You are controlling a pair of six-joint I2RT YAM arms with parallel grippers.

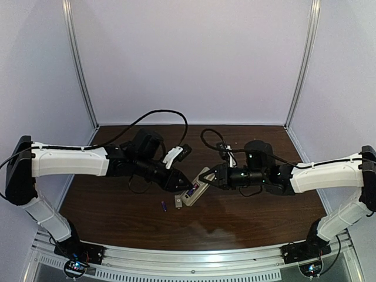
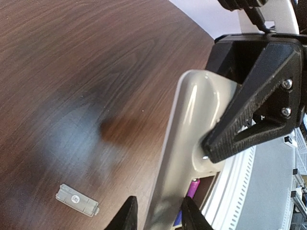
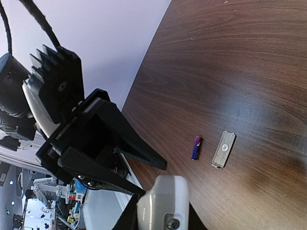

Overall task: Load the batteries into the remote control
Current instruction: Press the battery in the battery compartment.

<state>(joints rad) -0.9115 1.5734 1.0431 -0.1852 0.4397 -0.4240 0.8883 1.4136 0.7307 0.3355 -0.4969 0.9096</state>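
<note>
A: Remote control, why held at one end?
B: The right gripper is clamped there, steadying it for loading; one battery sits in it.
A: And the left gripper?
B: Its fingers straddle the other end by that battery, likely to seat it; whether they pinch, I cannot tell. The second battery lies on the table just beside the loose battery cover.
</note>
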